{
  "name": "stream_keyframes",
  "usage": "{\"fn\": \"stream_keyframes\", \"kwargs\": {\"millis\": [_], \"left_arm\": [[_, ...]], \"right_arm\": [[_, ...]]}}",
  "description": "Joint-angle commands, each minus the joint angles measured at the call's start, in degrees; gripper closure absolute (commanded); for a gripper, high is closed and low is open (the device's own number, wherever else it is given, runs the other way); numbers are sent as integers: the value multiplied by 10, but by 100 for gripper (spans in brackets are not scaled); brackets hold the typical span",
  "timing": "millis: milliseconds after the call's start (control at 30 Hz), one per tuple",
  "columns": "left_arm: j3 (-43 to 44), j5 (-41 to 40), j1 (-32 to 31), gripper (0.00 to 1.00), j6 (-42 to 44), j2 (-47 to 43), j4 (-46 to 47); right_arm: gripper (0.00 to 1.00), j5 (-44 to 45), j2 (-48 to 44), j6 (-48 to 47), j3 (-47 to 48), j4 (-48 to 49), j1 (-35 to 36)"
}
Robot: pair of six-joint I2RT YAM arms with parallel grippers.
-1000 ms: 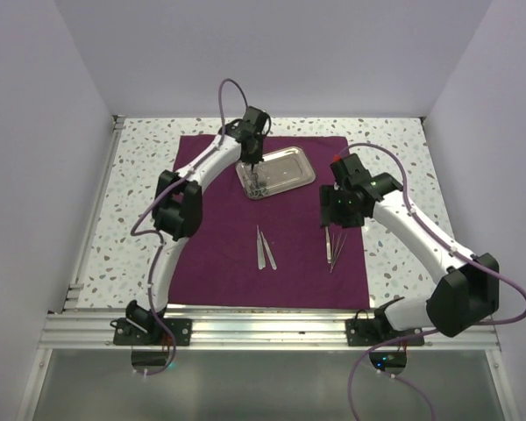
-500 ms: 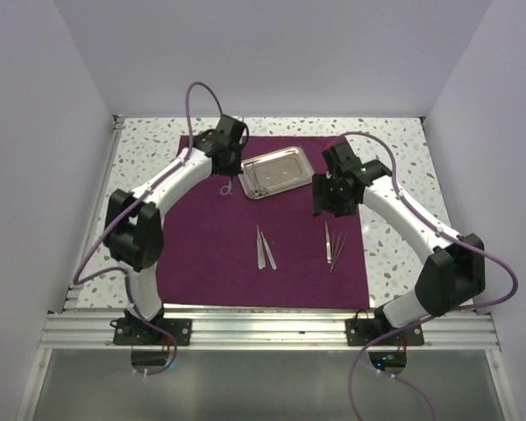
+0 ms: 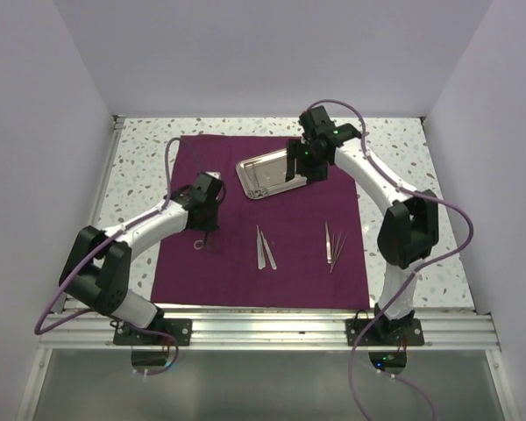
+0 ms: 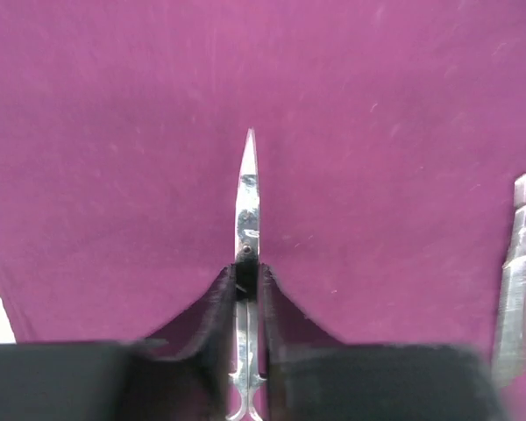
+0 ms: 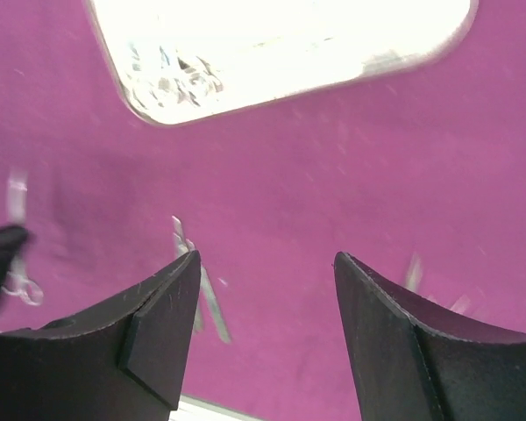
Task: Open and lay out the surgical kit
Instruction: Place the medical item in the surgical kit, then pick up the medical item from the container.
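The purple cloth [image 3: 237, 272] is already open and flat in the middle of the top view. The tweezers [image 3: 265, 249] and the forceps [image 3: 333, 244] lie on it, low in the middle, a little apart. The left gripper [image 4: 245, 285] squeezes the scissors [image 4: 247, 206] low over the cloth at middle left; I cannot tell if they touch it. The tray [image 3: 267, 167] sits on the cloth near the top, and a few small shiny tools [image 5: 171, 79] lie in it. The right gripper [image 5: 267, 289] hangs by the tray, fingers wide apart, holding nothing. I think the scissors need putting down and the tray needs emptying. No words or labels can be read.
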Motion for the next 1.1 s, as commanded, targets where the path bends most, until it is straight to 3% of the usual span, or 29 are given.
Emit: {"fn": "stream_keyframes", "kwargs": {"millis": [0,33,67,200,333,667,1067], "left_arm": [[-28,-5,-2,75,-11,-13,67],[-32,-6,-2,64,-12,-12,69],[-37,-4,-2,46,-12,-11,69],[-34,-11,-2,24,-14,-27,52],[-24,-21,-2,22,-18,-61,23],[12,-7,-1,23,-43,-136,-49],[-28,-29,1,24,-43,-226,-72]], "right_arm": [[33,-53,49,10,72,8,4],[33,-56,60,10,85,7,6],[33,-61,81,12,109,3,10],[32,-67,116,17,140,19,31],[31,-71,163,31,163,48,53],[31,-7,363,36,408,0,70],[32,122,451,-7,454,-47,102]]}}
